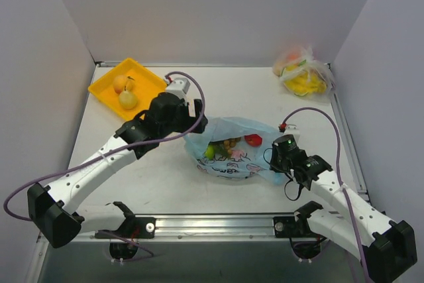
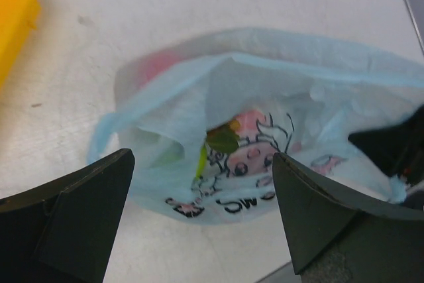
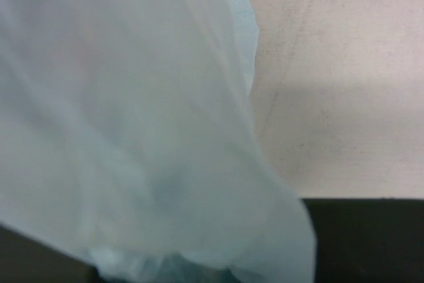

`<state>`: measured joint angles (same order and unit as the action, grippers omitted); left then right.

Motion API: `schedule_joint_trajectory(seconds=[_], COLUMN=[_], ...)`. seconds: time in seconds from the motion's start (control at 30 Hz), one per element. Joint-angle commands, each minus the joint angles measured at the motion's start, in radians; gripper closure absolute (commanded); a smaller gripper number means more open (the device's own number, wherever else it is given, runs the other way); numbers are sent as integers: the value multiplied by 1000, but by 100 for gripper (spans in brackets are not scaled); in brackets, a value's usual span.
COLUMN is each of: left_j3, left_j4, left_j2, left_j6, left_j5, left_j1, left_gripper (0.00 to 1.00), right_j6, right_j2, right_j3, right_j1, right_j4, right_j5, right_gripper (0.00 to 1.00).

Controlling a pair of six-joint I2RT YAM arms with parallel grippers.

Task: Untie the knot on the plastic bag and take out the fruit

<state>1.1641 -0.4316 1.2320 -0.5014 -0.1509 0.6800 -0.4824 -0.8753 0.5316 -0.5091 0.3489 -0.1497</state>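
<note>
The light blue plastic bag (image 1: 233, 157) lies in the middle of the table with its mouth open; no knot shows. Inside I see a green apple (image 1: 210, 152), a brown bunch (image 1: 229, 143) and a red apple (image 1: 253, 140). My left gripper (image 1: 194, 126) hovers open and empty at the bag's left rim; in the left wrist view (image 2: 202, 230) the bag (image 2: 278, 91) lies just beyond its fingers. My right gripper (image 1: 281, 158) is shut on the bag's right edge; blue plastic (image 3: 132, 130) fills the right wrist view. An orange (image 1: 120, 83) and a yellow pear (image 1: 128, 99) lie in the tray.
A yellow tray (image 1: 147, 77) stands at the back left. A clear bag with yellow-orange contents (image 1: 303, 72) sits at the back right corner. White walls close the table on three sides. A metal rail runs along the near edge.
</note>
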Motion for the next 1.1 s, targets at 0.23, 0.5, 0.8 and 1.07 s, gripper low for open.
schedule_joint_trajectory(seconds=[0.23,0.5,0.8,1.07], left_j3=[68,180,243,218], left_j4=[-174,-217,-219,-220], left_j2=[136,369,550,586], left_j6=[121,225,328,322], left_j5=[-246,-234,-355,-380], left_j1=[404,449,443,395], left_gripper=[4,6,10,11], right_j6=[-36,-42,-45,-44], right_j2=[48,68,70,71], right_j3=[22,13,11,7], right_j1=[4,4,4,4], right_j4=[19,28,36,39], right_j5=[12,10,9,4], right_gripper=[82,82,82,82])
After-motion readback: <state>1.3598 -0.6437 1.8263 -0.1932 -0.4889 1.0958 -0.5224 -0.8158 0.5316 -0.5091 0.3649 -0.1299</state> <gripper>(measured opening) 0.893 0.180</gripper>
